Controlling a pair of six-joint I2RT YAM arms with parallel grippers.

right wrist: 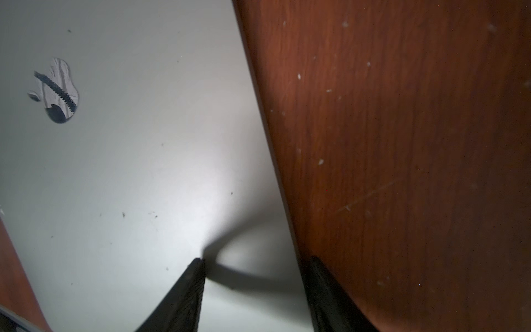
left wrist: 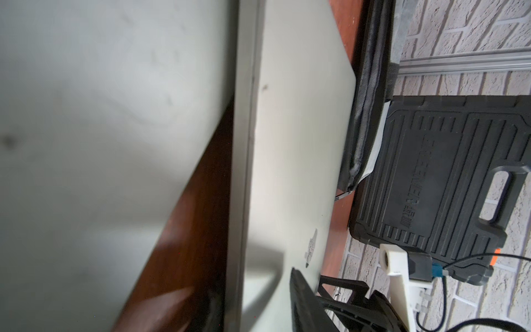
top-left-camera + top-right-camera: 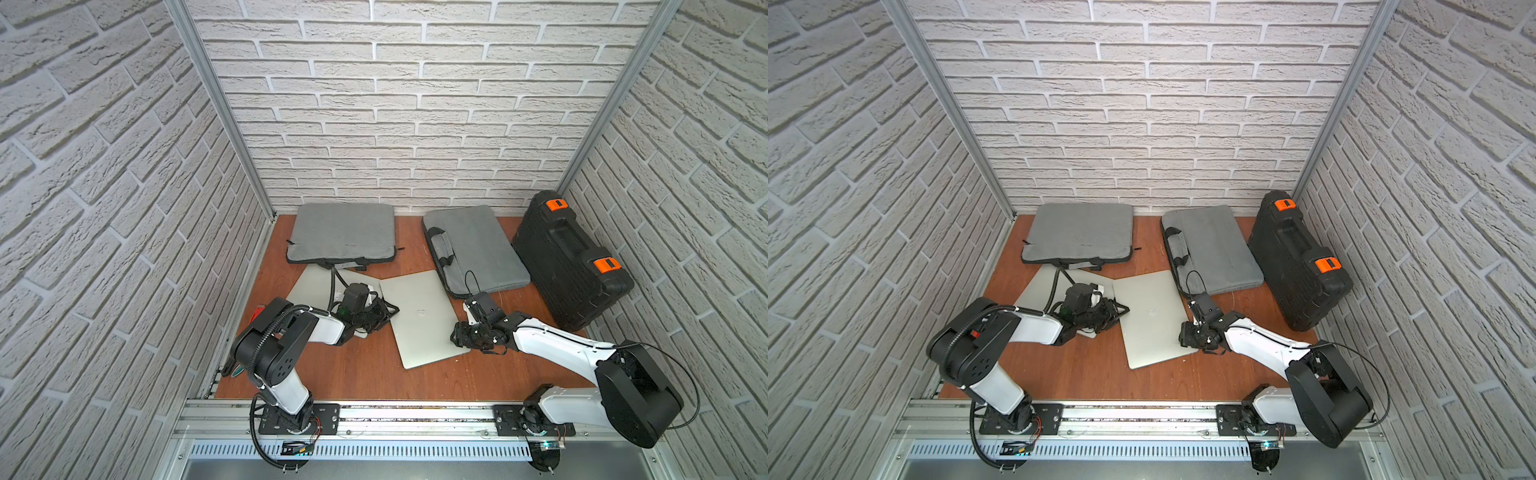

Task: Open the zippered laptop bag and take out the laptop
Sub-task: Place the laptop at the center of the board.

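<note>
1. Left grey bag (image 3: 343,232) lies flat at the back of the table (image 3: 353,374), with its strap edge toward the arms. No writing shows on it.
2. Left laptop (image 3: 309,289): silver, lid shut, out on the wood just in front of that bag. The left arm partly hides it.
3. Left gripper (image 3: 386,318) sits at the centre laptop's left edge. Its jaws are partly open, not pinching.
4. Centre laptop (image 3: 424,345): silver, closed, lying askew between the two grippers and right up against the right grey bag. A mirrored apple-shaped logo (image 1: 57,92) on the lid sits among small dark specks.
5. Right gripper (image 3: 457,336): jaws spread, straddling the centre laptop's right edge. One finger (image 1: 189,293) is over the lid, the other over bare wood.
6. Right grey bag (image 3: 478,249): in the left wrist view its zip gapes at a corner — pale lining shows.
7. Black tool case (image 3: 569,257) has orange latches (image 3: 557,205) and raised lettering on its face, which I cannot read for sure.
</note>
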